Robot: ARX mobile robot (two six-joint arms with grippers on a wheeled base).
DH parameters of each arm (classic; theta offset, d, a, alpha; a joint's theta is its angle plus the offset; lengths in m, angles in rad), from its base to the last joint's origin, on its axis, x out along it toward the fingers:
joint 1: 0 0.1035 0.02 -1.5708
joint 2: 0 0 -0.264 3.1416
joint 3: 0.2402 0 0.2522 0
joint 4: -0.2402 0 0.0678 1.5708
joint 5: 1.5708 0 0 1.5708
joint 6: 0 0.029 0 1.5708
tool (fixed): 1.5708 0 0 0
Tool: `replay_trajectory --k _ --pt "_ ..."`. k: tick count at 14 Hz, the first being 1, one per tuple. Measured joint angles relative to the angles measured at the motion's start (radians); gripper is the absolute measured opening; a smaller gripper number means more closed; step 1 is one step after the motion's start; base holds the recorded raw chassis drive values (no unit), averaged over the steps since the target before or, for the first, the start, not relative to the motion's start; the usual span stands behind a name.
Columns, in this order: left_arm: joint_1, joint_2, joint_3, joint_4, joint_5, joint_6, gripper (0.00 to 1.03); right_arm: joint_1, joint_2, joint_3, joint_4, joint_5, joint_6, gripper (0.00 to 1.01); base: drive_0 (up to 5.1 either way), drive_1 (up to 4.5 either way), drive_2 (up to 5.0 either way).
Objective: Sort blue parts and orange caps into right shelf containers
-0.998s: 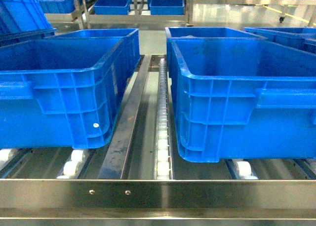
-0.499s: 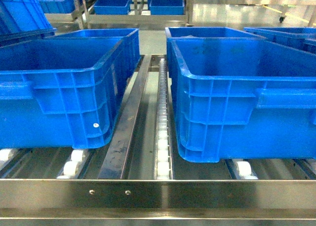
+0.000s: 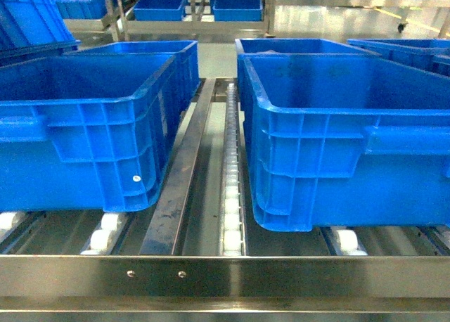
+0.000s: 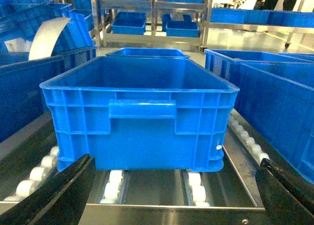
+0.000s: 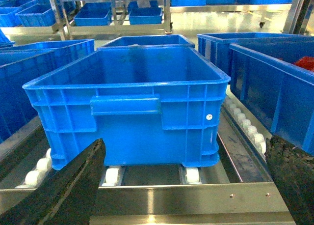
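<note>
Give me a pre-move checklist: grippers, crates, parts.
1. Left gripper open, nothing between fingers: ok.
2. Right gripper open, nothing between fingers: ok.
3. Left crate seated on rollers, square to the front rail: ok.
4. Right crate seated on rollers, open top unobstructed: ok.
5. Blue parts or orange caps within view to pick: ok, some orange visible in the crate at the far right of the right wrist view.
6. Crate floors free of contents: cannot tell, walls hide most of them.

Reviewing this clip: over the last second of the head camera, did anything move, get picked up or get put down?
Nothing visibly changed. The left crate and right crate sit in the same spots on the roller shelf, and no gripper enters the head view.
</note>
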Motion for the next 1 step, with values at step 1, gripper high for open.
replay_trajectory --k 1 --pt "0.000 0.000 0.000 0.000 0.000 0.000 0.98 0.000 0.000 0.000 0.000 0.000 0.000 0.98 0.0 0.00 0.0"
